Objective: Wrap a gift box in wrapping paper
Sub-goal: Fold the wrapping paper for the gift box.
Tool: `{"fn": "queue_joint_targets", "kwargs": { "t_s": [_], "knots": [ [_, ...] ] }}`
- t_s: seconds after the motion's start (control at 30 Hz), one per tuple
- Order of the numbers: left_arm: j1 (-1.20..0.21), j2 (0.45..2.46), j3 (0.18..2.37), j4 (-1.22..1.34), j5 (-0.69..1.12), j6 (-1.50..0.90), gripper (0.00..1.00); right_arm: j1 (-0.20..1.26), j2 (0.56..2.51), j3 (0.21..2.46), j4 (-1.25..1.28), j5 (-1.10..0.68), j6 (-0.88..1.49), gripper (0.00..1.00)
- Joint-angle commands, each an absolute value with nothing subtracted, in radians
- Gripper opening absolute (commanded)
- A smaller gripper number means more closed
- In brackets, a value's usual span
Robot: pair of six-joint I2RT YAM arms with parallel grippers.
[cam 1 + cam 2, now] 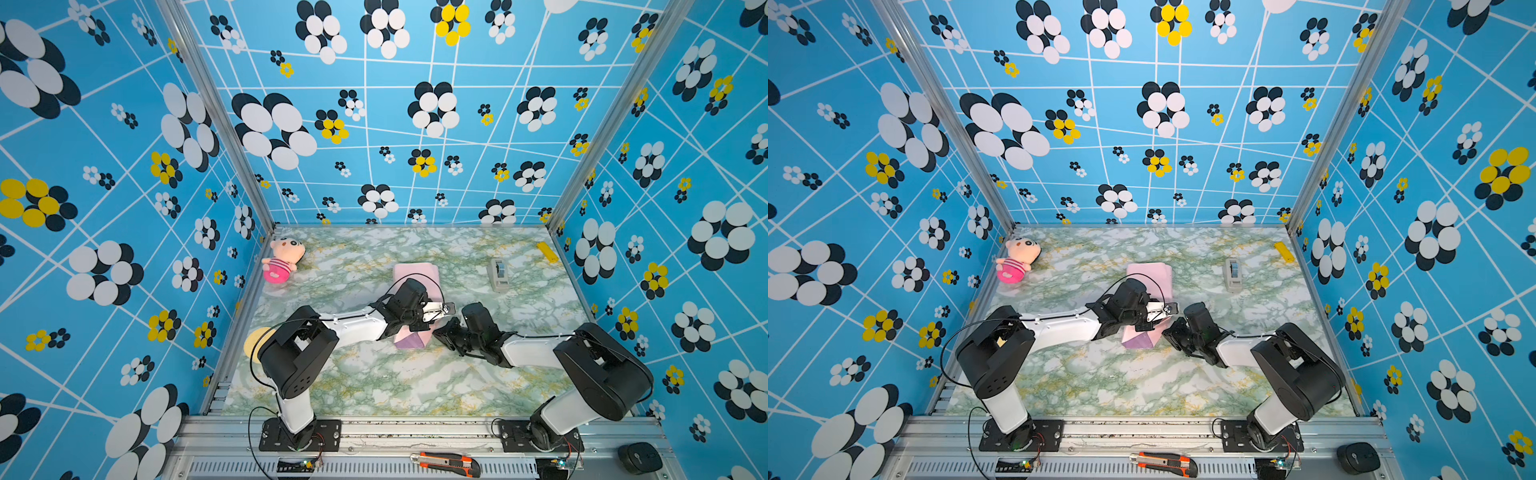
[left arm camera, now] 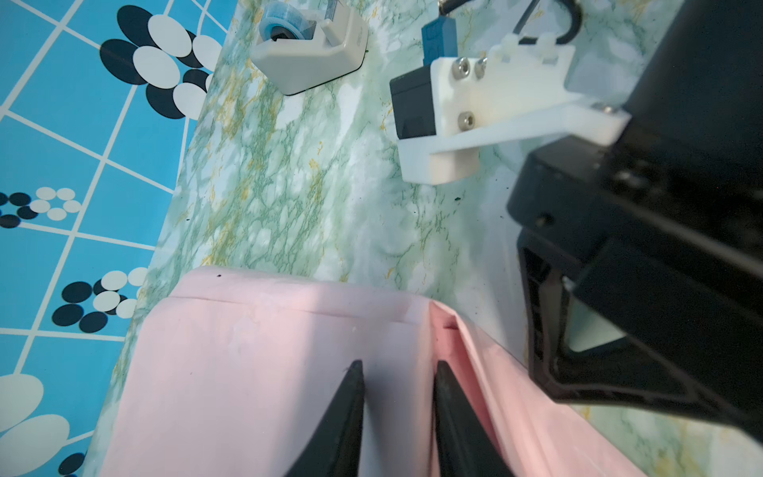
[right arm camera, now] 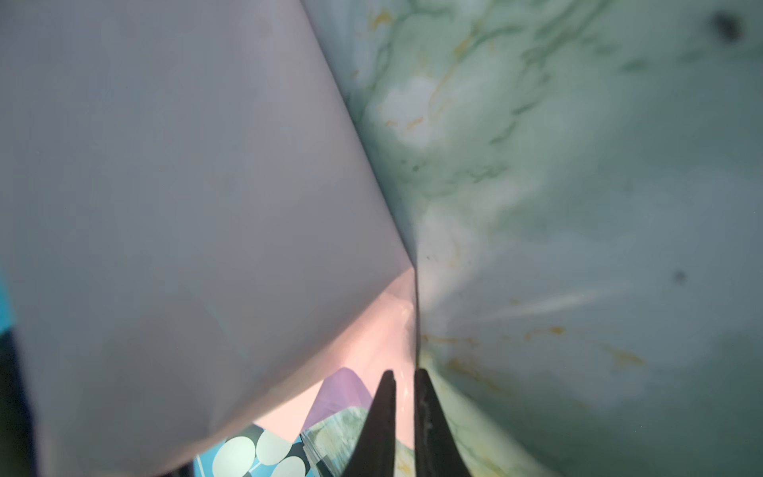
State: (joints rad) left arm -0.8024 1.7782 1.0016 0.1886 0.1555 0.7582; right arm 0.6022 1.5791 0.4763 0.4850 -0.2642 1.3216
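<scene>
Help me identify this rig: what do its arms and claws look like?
The left arm and right arm both have white link shells between bulky black joint housings, on black base plates. Thin black cables loop outside them. The left claw and right claw each have two slim, tapering black fingers. A white bracket carries a wrist camera.

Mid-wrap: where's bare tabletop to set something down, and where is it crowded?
Free: the near strip of table in front of the wrapping paper, and the back strip between plush doll and tape dispenser. Crowded: centre, left end effector and right end effector on it.
</scene>
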Motion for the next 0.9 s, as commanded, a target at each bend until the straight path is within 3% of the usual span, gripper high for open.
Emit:
{"fn": "queue_joint_targets", "kwargs": {
  "t_s": [0.0, 0.37, 0.87],
  "knots": [
    [-0.799, 1.789, 0.974, 0.109, 0.193, 0.735, 0.3, 0.609, 1.597, 0.447, 0.61, -0.199, 1.375, 0.11],
    [-0.799, 1.787, 0.97, 0.112, 0.196, 0.73, 0.31, 0.609, 1.776, 0.409, 0.925, -0.184, 1.482, 0.08],
    [-0.798, 1.789, 0.971, 0.113, 0.201, 0.726, 0.31, 0.615, 1.669, 0.429, 0.82, -0.199, 1.41, 0.08]
  ]
}}
